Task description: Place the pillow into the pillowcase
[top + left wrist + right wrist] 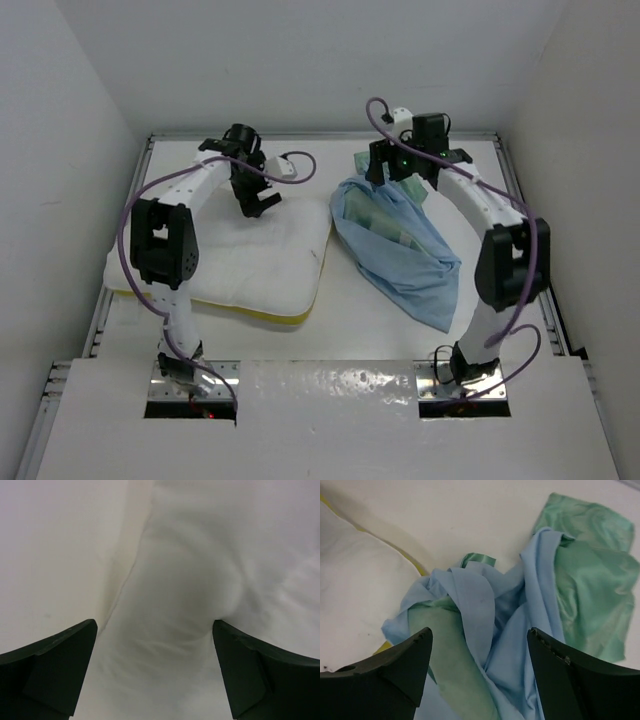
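Partly hidden by the left arm (160,245), the pillow (262,268) lies flat; both jaws spread.

No text, label, brand, number or sign can be read in any of the 3 views. The pillow (255,265) and the pillowcase (405,255) show only plain fabric, with no legible lettering on either.
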`<action>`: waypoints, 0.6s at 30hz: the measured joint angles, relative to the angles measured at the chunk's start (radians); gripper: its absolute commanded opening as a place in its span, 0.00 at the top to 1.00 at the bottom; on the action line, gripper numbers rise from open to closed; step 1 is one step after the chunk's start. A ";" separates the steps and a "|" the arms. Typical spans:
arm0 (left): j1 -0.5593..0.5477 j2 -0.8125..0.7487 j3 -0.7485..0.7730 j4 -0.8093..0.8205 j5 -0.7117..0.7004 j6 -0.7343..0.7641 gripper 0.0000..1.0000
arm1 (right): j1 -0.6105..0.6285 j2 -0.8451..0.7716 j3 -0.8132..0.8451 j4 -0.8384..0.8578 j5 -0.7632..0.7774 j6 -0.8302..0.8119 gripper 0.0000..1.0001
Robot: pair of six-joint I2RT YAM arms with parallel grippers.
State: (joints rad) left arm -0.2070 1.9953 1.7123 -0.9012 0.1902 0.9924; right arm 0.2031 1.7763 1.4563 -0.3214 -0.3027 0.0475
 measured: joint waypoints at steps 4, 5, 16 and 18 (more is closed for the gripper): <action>-0.050 0.028 0.032 -0.063 0.061 0.127 0.00 | 0.022 0.151 0.091 -0.048 -0.046 -0.045 0.29; -0.060 0.046 0.042 -0.068 0.071 0.144 0.00 | 0.028 0.169 0.091 -0.064 -0.050 -0.055 0.30; -0.082 0.055 -0.151 0.136 0.027 0.097 1.00 | 0.060 0.201 0.071 -0.005 0.004 -0.032 0.41; -0.081 0.047 -0.157 0.154 0.026 0.079 1.00 | 0.058 0.212 0.077 -0.003 0.002 -0.025 0.40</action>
State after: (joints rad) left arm -0.2882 2.0418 1.5555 -0.7467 0.2157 1.0714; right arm 0.2611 1.9888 1.5337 -0.3241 -0.3004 0.0223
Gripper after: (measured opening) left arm 0.039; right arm 0.592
